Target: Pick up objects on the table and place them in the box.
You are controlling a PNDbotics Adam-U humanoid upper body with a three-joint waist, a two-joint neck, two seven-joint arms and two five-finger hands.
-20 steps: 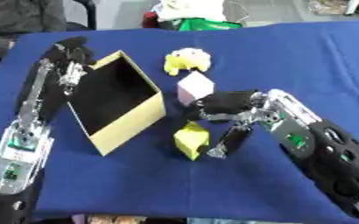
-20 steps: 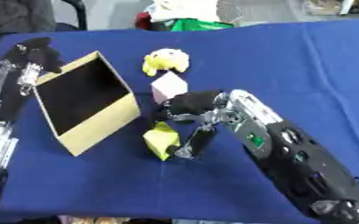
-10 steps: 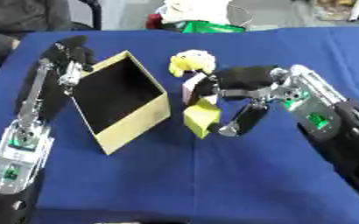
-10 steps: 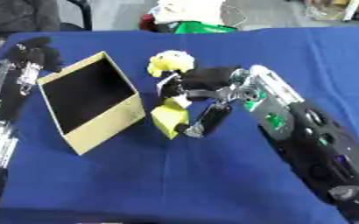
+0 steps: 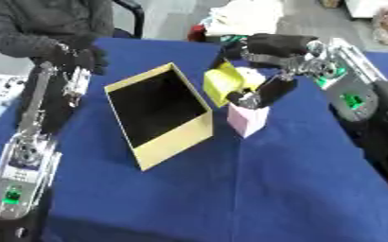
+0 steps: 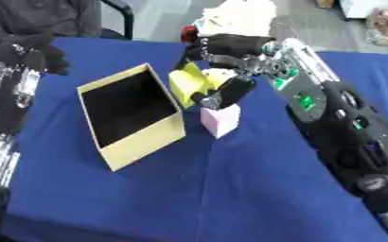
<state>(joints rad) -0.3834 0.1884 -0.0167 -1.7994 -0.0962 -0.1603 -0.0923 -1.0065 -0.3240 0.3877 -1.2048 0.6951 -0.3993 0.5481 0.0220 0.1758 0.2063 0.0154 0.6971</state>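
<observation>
Right hand (image 5: pixel 268 71) is curled round a yellow block (image 5: pixel 224 86), fingers over its top and thumb under its near side. The block hangs clear of the table, tilted, just left of the palm and right beside the open box's (image 5: pixel 174 138) right-hand rim, not yet over the opening.

Directly below the hand stands a pink block (image 5: pixel 249 121) on the blue tablecloth (image 5: pixel 255 189). The thumb tip is well above its top, only overlapping it in the view.

Left hand (image 5: pixel 74 59) sits far to the left of the working hand, beyond the box's far left corner. It is dark against a dark sleeve behind it, so I cannot tell how its fingers stand.

Risks from here, as judgement:
- The block is held at a slant by one edge region; it could rotate out of the fingers as the arm swings left.
- The box wall nearest the hand stands high. A low carry could catch the block's corner on that rim and shove or tip the box.
- Releasing early would drop the block outside the wall, between box and pink block.

Count: one box, one yellow block, one pink block. A pale lump behind the fingers may be a further object, unclear.
</observation>
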